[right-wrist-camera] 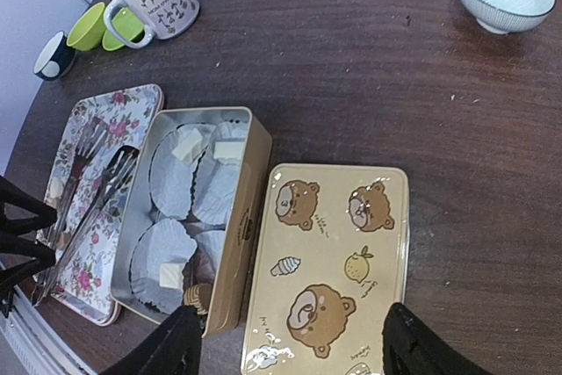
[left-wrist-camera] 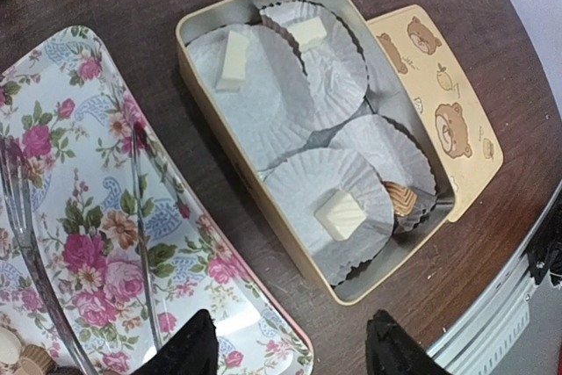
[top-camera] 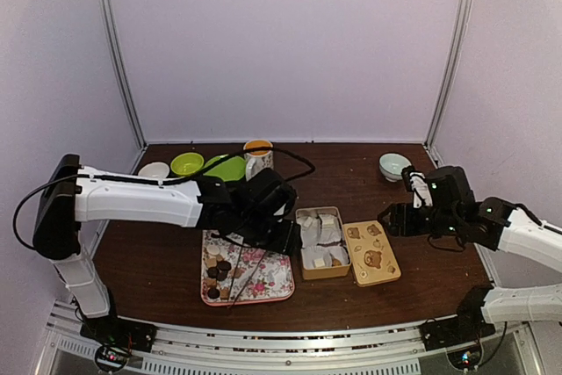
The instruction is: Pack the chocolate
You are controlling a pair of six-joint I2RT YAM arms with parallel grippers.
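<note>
Dark wood table [top-camera: 351, 173], pale lilac walls behind. Chocolate [top-camera: 217, 274] sits mostly at the near-left end of a floral tray [top-camera: 272, 283], brown and pale pieces bunched together. A few are already in the tin [left-wrist-camera: 189, 50]: three pale blocks and one brown piece in white paper cups [left-wrist-camera: 290, 103].

Left gripper [left-wrist-camera: 291, 349] hangs over the gap between tray and tin, fingers apart, nothing between them. Right gripper [right-wrist-camera: 290, 349] hovers just beyond the far-right corner of the bear-print lid [right-wrist-camera: 329, 261], also spread and empty.

Risks, as I judge them:
- Paper cups overlap and look loose, so a dropped piece could tip one or slide under it.
- Tongs [left-wrist-camera: 145, 243] lie lengthwise on the tray, between the left fingers and the loose pieces, so a reach could snag or drag them.
- Pieces are small and could get pushed off the tray.
- Lid touches the tin's right side, so a low right arm may shove both.

Mug [top-camera: 257, 158], green bowls [top-camera: 187, 163] and a pale bowl [top-camera: 394, 165] stand far back, out of the way.
</note>
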